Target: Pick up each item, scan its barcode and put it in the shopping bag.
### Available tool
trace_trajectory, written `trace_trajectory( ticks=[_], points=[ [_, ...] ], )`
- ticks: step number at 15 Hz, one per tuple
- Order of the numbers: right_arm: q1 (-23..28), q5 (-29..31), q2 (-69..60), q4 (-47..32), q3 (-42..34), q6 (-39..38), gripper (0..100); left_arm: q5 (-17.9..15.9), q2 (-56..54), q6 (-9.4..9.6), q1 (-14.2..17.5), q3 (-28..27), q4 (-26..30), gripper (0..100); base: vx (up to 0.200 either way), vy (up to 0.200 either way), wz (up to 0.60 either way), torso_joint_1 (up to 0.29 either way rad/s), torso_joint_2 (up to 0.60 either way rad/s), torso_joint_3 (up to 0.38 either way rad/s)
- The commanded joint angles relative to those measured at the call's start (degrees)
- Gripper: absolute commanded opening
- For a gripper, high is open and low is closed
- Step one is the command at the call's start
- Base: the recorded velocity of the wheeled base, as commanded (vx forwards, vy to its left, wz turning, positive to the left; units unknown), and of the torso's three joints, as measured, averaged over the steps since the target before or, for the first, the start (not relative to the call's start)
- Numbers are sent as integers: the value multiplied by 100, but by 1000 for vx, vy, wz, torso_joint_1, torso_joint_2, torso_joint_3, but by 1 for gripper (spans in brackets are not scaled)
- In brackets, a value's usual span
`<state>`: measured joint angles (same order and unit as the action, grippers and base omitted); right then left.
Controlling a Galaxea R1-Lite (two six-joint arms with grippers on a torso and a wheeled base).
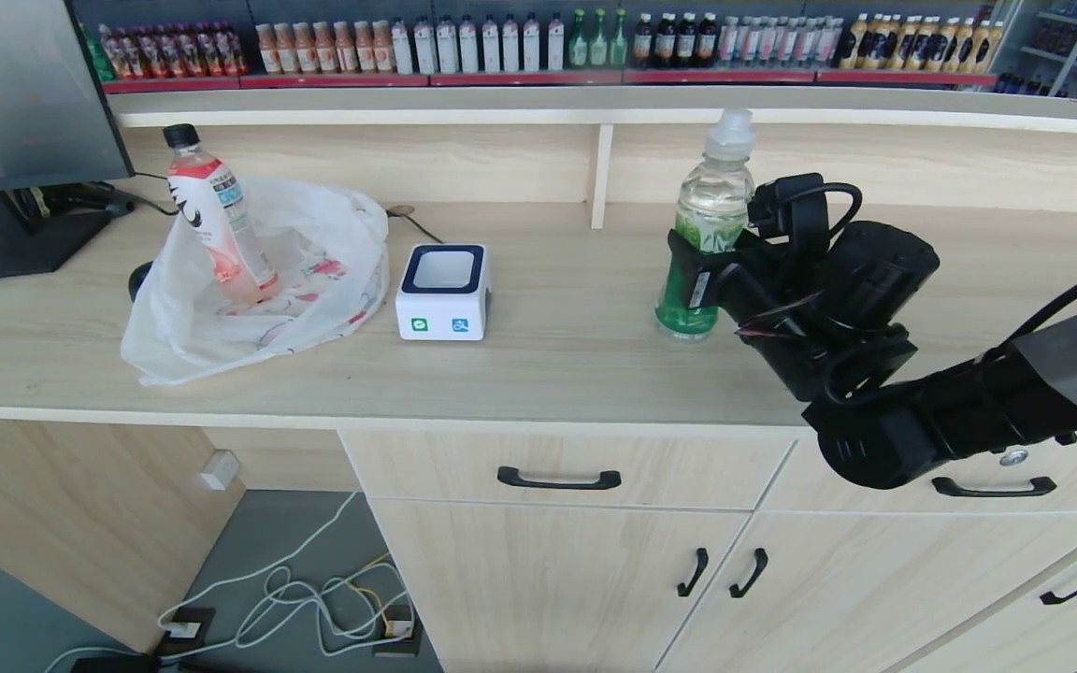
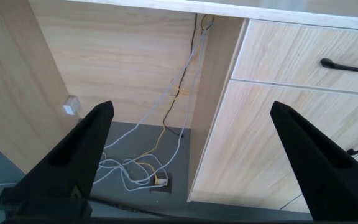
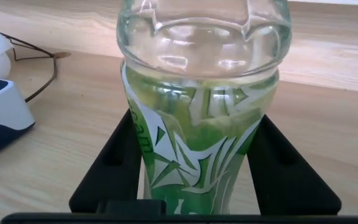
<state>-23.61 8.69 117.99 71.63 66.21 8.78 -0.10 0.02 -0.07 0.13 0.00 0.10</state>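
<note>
A clear bottle with a green label and white cap (image 1: 714, 201) stands upright on the wooden counter (image 1: 557, 365), right of the middle. My right gripper (image 1: 702, 280) is shut on the green bottle at its label, and in the right wrist view the gripper (image 3: 197, 171) has a black finger pressed against each side of the bottle (image 3: 197, 93). A white plastic shopping bag (image 1: 314, 308) lies open at the left, with a pink-labelled bottle (image 1: 221, 220) leaning inside it. The white barcode scanner (image 1: 442, 292) sits between bag and green bottle. My left gripper (image 2: 191, 109) hangs open below counter height with nothing between its fingers.
A dark monitor (image 1: 24, 93) on its stand occupies the counter's far left corner. A raised back ledge (image 1: 595, 112) runs behind the counter. Below are drawers and cabinet doors with black handles (image 1: 557, 480), and loose cables (image 2: 142, 168) on the floor.
</note>
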Motion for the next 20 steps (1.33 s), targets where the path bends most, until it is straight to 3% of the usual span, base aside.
trace_trajectory(
  ticks=[1, 5, 14, 16, 20],
  points=[
    [-3, 1, -40, -9, 121, 1, 0, 1, -2, -1, 4, 0, -1, 100, 0, 0, 0, 0, 0, 0],
    [-3, -105, -286, -492, 314, -8, 0, 10, -2, -1, 4, 0, -1, 100, 0, 0, 0, 0, 0, 0],
    [-38, -113, -620, -501, 419, -34, 0, 1, -2, -1, 4, 0, -1, 100, 0, 0, 0, 0, 0, 0],
    [-82, -113, -857, -492, 226, -43, 0, 1, -2, -1, 4, 0, -1, 100, 0, 0, 0, 0, 0, 0],
    [-355, -105, -1665, -404, -890, -157, 0, 10, -2, -1, 4, 0, -1, 100, 0, 0, 0, 0, 0, 0]
  ],
)
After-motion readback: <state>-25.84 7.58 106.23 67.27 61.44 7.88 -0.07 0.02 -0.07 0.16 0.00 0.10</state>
